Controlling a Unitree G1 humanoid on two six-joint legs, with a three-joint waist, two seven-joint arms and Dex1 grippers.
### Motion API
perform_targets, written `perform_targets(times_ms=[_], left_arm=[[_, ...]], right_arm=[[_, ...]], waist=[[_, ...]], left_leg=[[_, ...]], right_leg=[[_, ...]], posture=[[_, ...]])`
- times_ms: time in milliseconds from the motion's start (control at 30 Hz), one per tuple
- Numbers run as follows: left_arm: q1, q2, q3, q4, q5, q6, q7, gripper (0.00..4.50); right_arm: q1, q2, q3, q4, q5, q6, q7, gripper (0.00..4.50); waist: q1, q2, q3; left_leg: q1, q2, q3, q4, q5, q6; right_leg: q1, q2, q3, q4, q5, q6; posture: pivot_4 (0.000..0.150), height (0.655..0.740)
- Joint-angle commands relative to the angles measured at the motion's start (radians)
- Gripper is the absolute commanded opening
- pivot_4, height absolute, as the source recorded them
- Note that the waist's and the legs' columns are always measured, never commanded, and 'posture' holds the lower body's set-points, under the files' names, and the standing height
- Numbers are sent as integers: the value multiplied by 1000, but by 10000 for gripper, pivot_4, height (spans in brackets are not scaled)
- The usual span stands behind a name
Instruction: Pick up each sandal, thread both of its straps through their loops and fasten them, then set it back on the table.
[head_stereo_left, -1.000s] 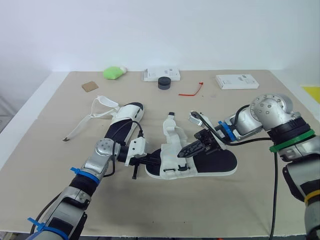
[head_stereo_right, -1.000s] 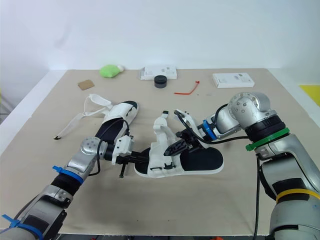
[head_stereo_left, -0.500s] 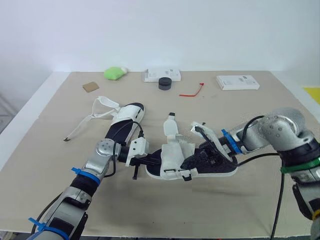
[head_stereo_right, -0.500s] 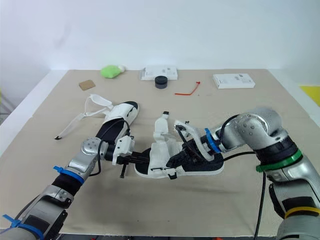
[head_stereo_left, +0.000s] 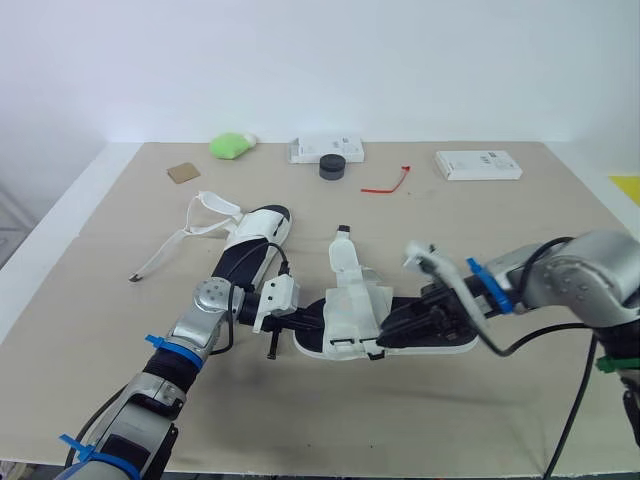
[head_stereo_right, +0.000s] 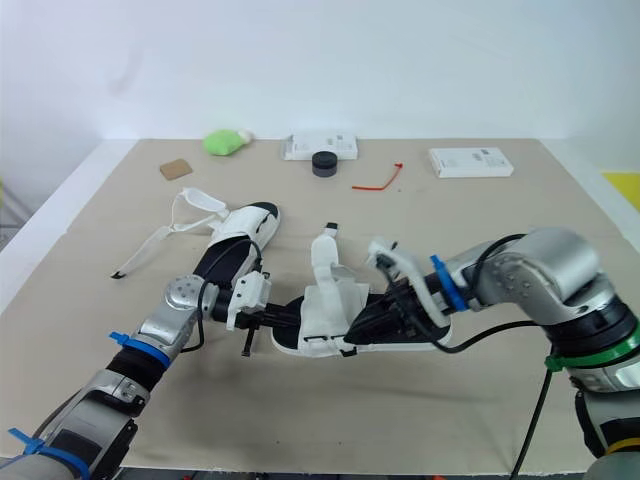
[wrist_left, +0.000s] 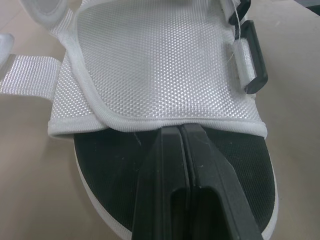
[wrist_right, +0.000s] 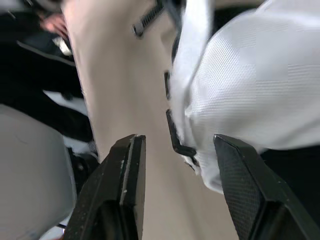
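- Left gripper (wrist_left: 180, 131) was shut, its tips on the near sandal (head_stereo_left: 420, 349) at the toe
- Right gripper (wrist_right: 177, 142) stood open beside its upper (head_stereo_left: 352, 305), holding nothing
- Both sandals seemed unfastened; the far sandal (head_stereo_left: 250, 248) lay untouched, left

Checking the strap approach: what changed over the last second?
The right gripper stayed at about the same height above the table. The right gripper, open, moved off the footbed to the robot-side edge by the front strap. No grasp or release visible. Unchanged: left gripper shut at the toe, far sandal.
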Motion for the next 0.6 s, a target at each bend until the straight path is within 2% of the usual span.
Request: perform_targets(times_ms=[33,167,300,433,600], left_arm=[[75,25,-119,196,165,53,15,0],[67,22,-120,209,166,45,17,0],[64,20,-122,213,162,42,18,0],[64,22,-127,213,162,40,15,0],[58,23,-129,219,164,35,8,0]], right_arm=[[34,-52,-114,-54,51,4,77,24721],[257,-125,-250,-229,95,-51,123,24721],[463,-65,-350,-366,15,-191,22,24721],[567,34,-343,-392,-122,-281,-153,24721],[676,38,-378,-471,-132,-310,-178,24721]], waist=[[1,0,0],[14,-2,0],[20,-4,-1],[19,-5,-1],[20,-4,-1]], left_leg=[[0,0,0,0,0,0],[-1,0,0,0,0,0],[0,0,2,0,-1,-2],[1,2,3,1,-2,-4],[1,2,2,1,-2,-4]], right_leg=[[0,0,-1,0,0,0],[0,0,-4,0,-2,0],[0,-1,-5,0,-1,1],[1,-2,-8,-1,-1,1],[2,-3,-10,-1,-2,0]], posture=[[1500,7400],[1500,7400],[1500,7400],[1500,7400],[1500,7400]])
